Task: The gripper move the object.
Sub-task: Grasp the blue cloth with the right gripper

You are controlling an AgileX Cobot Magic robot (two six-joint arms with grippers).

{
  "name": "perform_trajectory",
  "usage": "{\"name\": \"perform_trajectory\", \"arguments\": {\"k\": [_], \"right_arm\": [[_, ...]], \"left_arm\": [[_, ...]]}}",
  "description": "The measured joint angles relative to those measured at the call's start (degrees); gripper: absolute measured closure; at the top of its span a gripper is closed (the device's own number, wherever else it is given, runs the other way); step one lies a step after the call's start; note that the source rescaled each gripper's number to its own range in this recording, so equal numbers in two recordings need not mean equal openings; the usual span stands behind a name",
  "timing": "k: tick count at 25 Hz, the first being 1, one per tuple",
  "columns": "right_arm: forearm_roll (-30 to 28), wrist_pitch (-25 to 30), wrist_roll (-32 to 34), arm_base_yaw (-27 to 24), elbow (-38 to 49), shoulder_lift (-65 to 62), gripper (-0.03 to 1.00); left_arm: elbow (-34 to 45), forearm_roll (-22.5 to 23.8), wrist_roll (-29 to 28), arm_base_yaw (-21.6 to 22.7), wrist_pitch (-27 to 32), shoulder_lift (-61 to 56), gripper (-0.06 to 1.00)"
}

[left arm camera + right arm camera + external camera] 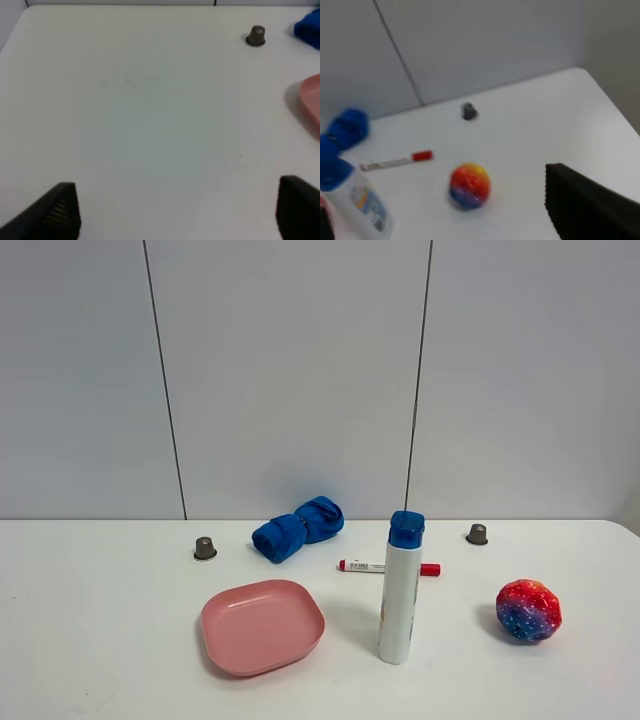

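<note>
On the white table (100,640) stand a pink plate (262,625), a white bottle with a blue cap (401,590), a red-capped marker (388,567), a rolled blue cloth (298,527) and a multicoloured ball (528,609). Neither gripper shows in the exterior view. My left gripper (177,210) is open and empty over bare table, with the plate's edge (312,102) off to one side. My right gripper (447,220) is open and empty, above and short of the ball (470,185), with the bottle (357,197) and marker (397,161) also in its view.
Two small grey caps stand near the back wall, one on the left (205,548) and one on the right (477,534). The left cap (256,36) and a corner of the blue cloth (310,27) show in the left wrist view. The table's right edge (615,107) is near the ball.
</note>
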Motion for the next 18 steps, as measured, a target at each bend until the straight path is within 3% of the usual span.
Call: {"name": "perform_trajectory", "arguments": {"k": [9,15,18], "right_arm": [[18.18,-2.79,-24.59,0.0,-19.08,25.47,-0.03],[28.74,3.19,-31.04,0.74,-37.25,48.64,-0.03],[28.98,2.79,-32.46,6.48,-46.73,61.19,-0.03]], "left_arm": [[0.0,0.0,0.0,0.0,0.0,0.0,-0.06],[0.0,0.0,0.0,0.0,0.0,0.0,-0.06],[0.0,0.0,0.0,0.0,0.0,0.0,-0.06]]}}
